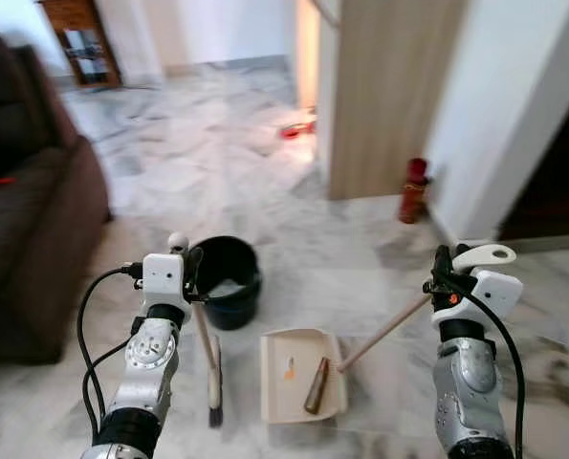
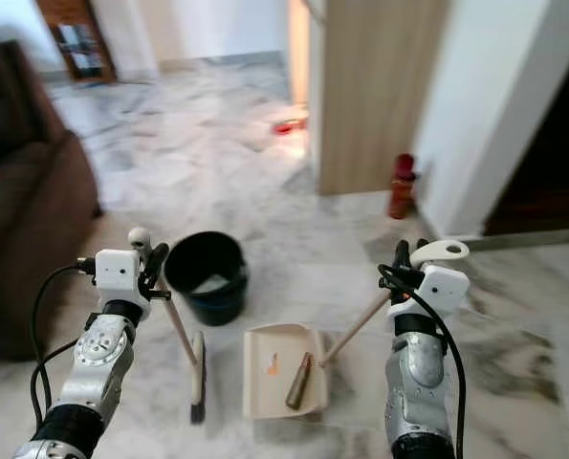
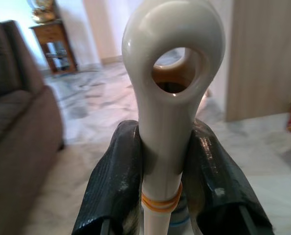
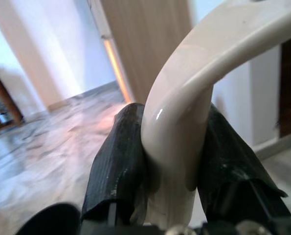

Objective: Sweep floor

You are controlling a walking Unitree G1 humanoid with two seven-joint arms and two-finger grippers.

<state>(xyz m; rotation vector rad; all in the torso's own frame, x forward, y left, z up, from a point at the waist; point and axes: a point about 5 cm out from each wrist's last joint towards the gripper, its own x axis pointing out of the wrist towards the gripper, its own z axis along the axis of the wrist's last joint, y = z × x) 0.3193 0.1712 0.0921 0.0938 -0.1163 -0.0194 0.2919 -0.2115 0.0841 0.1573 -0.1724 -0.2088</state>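
Observation:
My left gripper point(image 1: 190, 260) is shut on the cream handle of a small broom point(image 1: 210, 361); its bristles rest on the marble floor beside the dustpan. In the left wrist view the black fingers point(image 3: 117, 181) clamp the broom handle point(image 3: 167, 98) below its hanging loop. My right gripper point(image 1: 444, 265) is shut on the curved cream grip of the dustpan handle point(image 1: 384, 331). The right wrist view shows that grip point(image 4: 184, 122) between the fingers. The cream dustpan point(image 1: 276, 394) lies flat on the floor and holds a brown cylinder point(image 1: 317, 384) and a small orange scrap point(image 1: 289, 368).
A black bucket point(image 1: 226, 280) stands on the floor just behind the broom. A dark sofa point(image 1: 26, 210) fills the left side. A wooden partition point(image 1: 384, 96) and a red bottle point(image 1: 413, 191) stand ahead on the right, with open marble floor beyond.

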